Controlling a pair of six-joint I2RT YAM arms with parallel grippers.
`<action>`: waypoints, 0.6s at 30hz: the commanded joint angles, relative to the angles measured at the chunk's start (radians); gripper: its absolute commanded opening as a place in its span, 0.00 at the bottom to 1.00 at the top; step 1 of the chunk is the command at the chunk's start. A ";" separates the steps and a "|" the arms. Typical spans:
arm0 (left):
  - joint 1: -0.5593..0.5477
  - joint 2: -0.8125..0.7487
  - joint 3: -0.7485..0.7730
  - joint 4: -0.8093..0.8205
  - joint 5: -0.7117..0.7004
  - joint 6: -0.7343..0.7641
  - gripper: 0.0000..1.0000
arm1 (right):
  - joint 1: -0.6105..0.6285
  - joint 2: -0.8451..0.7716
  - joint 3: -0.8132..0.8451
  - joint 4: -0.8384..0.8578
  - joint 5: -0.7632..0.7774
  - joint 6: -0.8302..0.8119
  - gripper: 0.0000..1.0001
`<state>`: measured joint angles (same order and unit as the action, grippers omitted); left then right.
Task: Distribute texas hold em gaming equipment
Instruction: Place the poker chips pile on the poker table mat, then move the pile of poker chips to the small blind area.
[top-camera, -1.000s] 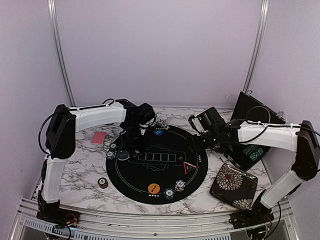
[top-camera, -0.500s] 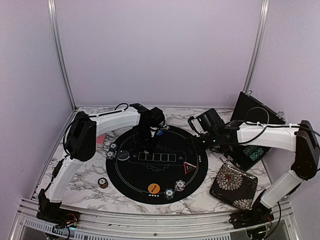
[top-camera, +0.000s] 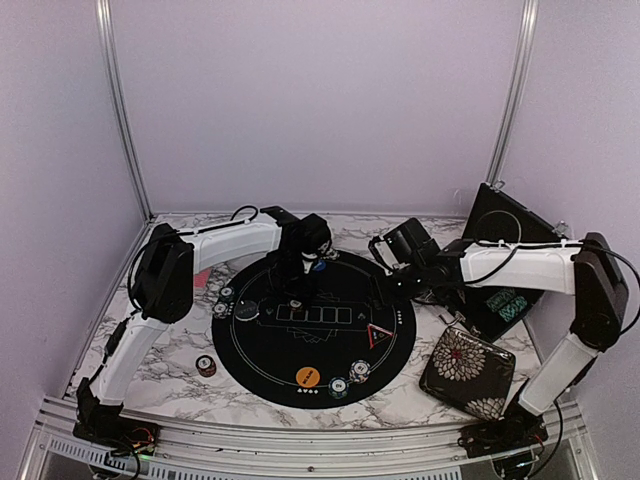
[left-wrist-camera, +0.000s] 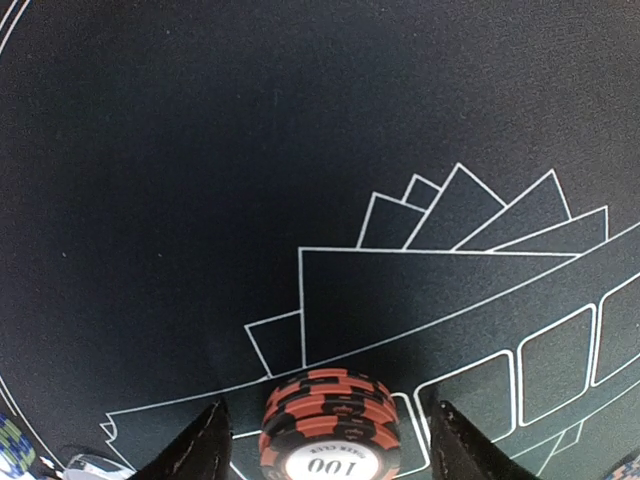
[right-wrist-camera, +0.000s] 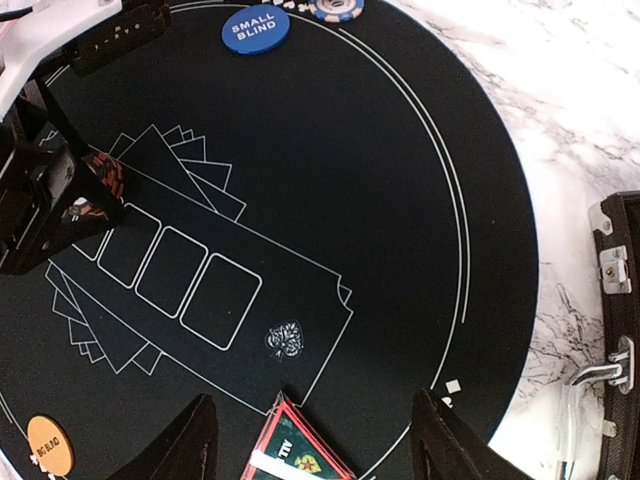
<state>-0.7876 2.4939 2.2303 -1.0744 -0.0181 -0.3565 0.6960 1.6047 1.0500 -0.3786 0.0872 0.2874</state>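
Observation:
A stack of red-and-black poker chips (left-wrist-camera: 330, 425) stands on the round black mat (top-camera: 330, 350) by the left end of the printed card boxes. My left gripper (left-wrist-camera: 325, 445) is open astride it, with a gap on each side; from above the gripper (top-camera: 294, 290) hangs right over the stack (top-camera: 295, 304). My right gripper (right-wrist-camera: 315, 440) is open and holds nothing above the red-edged triangle (right-wrist-camera: 300, 452), at the mat's right side (top-camera: 388, 290). On the mat lie a blue disc (top-camera: 317, 266), an orange disc (top-camera: 308, 377), a black disc (top-camera: 247, 311) and the triangle (top-camera: 377, 335).
Chip stacks sit at the mat's near edge (top-camera: 360, 372) and left edge (top-camera: 220, 310); another stack (top-camera: 206, 366) stands on the marble. A pink card (top-camera: 203, 278) lies left of the mat. The floral pouch (top-camera: 466, 372) and black case (top-camera: 500, 270) are at the right.
The left arm swung from the mat's left edge towards its middle, then its gripper opened and let go of the red chip stack. The right arm shifted slightly left.

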 joint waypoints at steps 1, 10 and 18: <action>0.020 -0.080 0.024 -0.002 -0.018 0.018 0.74 | 0.009 0.038 0.093 -0.018 -0.004 -0.004 0.64; 0.123 -0.388 -0.228 0.171 0.013 -0.014 0.85 | 0.118 0.249 0.363 -0.098 0.035 -0.028 0.64; 0.256 -0.691 -0.555 0.332 0.061 -0.029 0.85 | 0.213 0.510 0.672 -0.208 0.032 -0.041 0.68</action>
<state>-0.5686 1.8896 1.7805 -0.8230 0.0105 -0.3798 0.8749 2.0186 1.5970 -0.4965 0.1078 0.2592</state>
